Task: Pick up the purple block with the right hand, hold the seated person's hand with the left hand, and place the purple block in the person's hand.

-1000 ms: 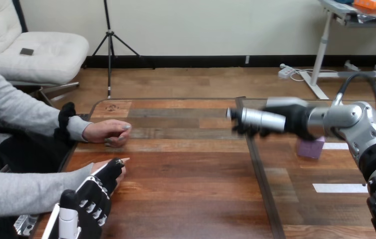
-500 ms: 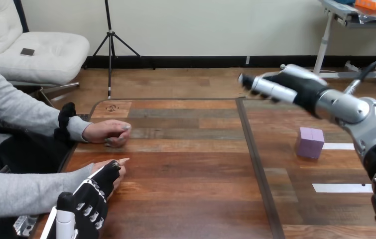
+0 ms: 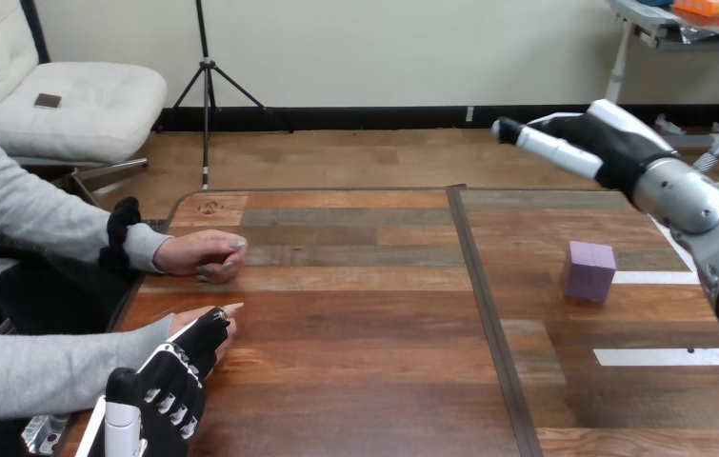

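Head view, purple block on table, well apart from straight, empty fingers of right hand

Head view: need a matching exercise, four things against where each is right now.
Things:
1. purple cube block
2. robot's right hand
3. robot's left hand
4. person's farther hand

Places:
A. raised in the air above the table's far right, open, holding nothing
B. lying over the person's nearer hand
C. standing on the wooden table, right half, untouched
D. resting on the table's left edge, alone

Pairs: 1-C, 2-A, 3-B, 4-D
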